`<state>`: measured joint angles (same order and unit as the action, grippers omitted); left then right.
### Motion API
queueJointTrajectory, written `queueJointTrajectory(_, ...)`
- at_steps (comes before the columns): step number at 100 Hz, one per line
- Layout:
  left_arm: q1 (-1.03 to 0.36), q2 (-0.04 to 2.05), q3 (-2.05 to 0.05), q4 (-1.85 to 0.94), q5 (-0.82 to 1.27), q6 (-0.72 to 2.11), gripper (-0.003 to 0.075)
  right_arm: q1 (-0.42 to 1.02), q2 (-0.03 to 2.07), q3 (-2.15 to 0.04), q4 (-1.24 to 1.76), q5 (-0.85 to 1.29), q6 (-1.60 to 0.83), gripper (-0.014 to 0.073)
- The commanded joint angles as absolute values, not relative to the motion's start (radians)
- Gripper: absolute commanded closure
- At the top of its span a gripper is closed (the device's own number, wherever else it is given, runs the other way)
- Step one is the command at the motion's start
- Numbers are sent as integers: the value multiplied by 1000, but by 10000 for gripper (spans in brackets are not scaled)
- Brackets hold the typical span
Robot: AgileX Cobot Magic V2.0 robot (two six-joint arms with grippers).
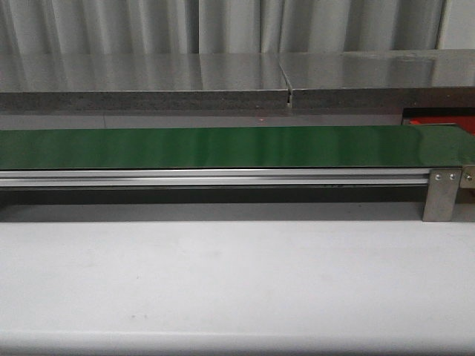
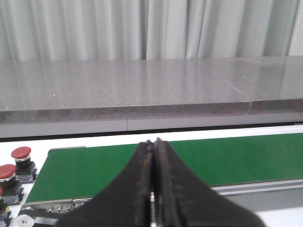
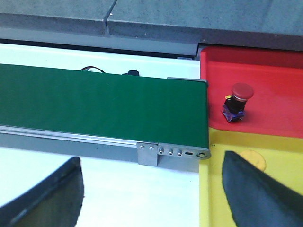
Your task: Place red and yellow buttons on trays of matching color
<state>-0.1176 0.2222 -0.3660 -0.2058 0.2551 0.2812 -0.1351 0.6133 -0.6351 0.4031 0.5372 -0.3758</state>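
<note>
Red buttons (image 2: 21,152) show up for us in both wrist views. Through the left wrist camera we see a small cluster of them off the end of the green belt (image 2: 189,158), well to one side of our left gripper (image 2: 153,146) and apart from it: one red cap with a dark base nearest the belt, a second one (image 2: 6,172) just beside it, and part of another cut off at the picture's edge. Our left gripper's two dark fingers are pressed together along a thin seam, holding nothing, and they sit in front of the belt's near rail.

Through the right wrist camera we find another red button (image 3: 237,101) standing upright on the red tray (image 3: 270,75), beyond our right gripper (image 3: 151,189) and nearer its far-side finger (image 3: 258,194). The red tray lies just past the belt's end, and a yellow tray (image 3: 218,198) adjoins it on the side nearer the gripper, touching along a straight edge. That finger overlaps the yellow tray in the picture, and a round yellow shape shows just beside it; we cannot tell what it is. Our right gripper's fingers are spread wide apart, with nothing between them.

From the front view we see the belt, a grey bracket (image 1: 442,194) with two screws and a sliver of the red tray; neither gripper appears.
</note>
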Motion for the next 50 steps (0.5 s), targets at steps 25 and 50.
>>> queueJointTrajectory(25, -123, 231, -390, -219, 174, 280, 739, -135, 380, -488, 428, 413, -386, 339)
queueJointTrajectory(50, -123, 231, -390, -219, 174, 280, 739, -135, 377, -488, 428, 416, -386, 708)
